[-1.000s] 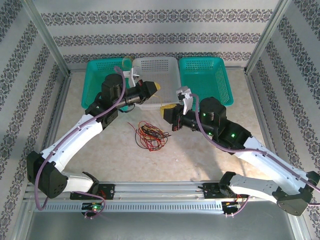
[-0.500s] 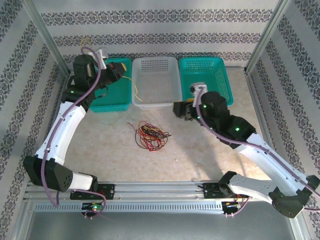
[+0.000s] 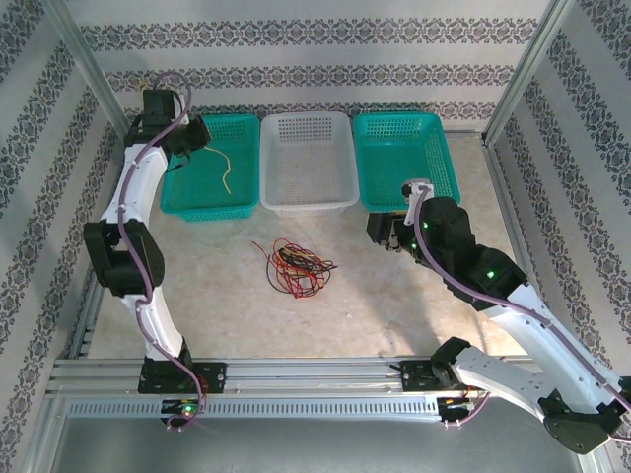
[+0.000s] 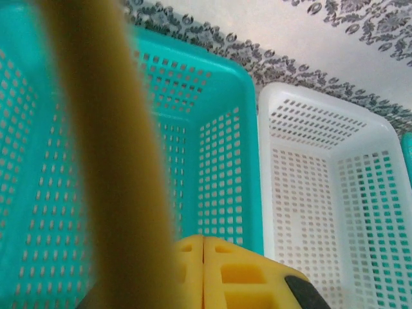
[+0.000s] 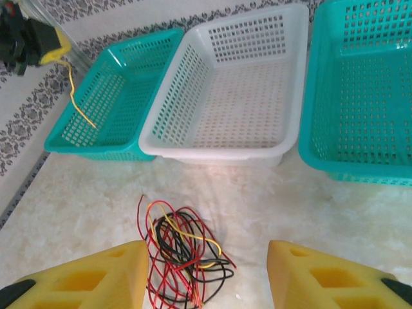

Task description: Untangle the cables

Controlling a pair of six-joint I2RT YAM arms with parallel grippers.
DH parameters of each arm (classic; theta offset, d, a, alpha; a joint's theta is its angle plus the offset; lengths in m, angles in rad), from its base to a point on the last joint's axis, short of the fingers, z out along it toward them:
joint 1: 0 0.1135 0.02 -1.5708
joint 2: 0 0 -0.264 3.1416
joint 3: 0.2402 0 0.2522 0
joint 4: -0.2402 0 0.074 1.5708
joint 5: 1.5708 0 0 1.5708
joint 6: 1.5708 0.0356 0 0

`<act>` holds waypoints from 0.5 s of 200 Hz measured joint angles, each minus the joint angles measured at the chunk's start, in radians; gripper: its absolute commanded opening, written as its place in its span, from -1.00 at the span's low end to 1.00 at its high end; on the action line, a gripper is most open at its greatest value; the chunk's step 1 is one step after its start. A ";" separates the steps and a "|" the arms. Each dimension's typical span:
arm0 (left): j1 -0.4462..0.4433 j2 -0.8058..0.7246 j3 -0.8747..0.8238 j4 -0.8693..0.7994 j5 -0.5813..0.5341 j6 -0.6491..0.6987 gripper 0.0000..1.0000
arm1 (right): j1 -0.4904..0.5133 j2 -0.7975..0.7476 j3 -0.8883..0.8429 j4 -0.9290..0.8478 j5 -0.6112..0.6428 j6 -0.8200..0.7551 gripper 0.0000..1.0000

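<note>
A tangle of red, black and yellow cables (image 3: 294, 266) lies on the table in front of the white basket (image 3: 308, 204). In the right wrist view the tangle (image 5: 183, 257) sits low between my fingers, nearer the left one. My right gripper (image 5: 206, 283) is open and holds nothing; from above it (image 3: 387, 233) hovers to the right of the tangle. My left gripper (image 3: 200, 143) is shut on a yellow cable (image 3: 225, 169) that hangs into the left teal basket (image 3: 202, 211). In the left wrist view its jaws (image 4: 204, 241) are pressed together beside the blurred yellow cable (image 4: 109, 161).
Three baskets stand in a row at the back: left teal, white, and right teal (image 3: 446, 158). Metal frame posts and patterned walls close in both sides. The left arm reaches up along the left wall.
The left arm has swung from the white basket to the far left with the yellow cable, which now dangles into the left teal basket. The right gripper opened and drew back to the right.
</note>
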 measured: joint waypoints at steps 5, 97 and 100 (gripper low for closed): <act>0.000 0.024 0.033 -0.007 0.000 0.003 -1.00 | 0.000 -0.003 -0.005 -0.001 -0.002 0.004 0.01; -0.109 0.258 0.214 -0.201 -0.139 0.121 0.33 | -0.011 -0.008 -0.039 0.003 -0.011 0.021 0.04; -0.113 0.258 0.214 -0.212 -0.146 0.124 0.34 | -0.012 -0.008 -0.039 0.003 -0.011 0.022 0.04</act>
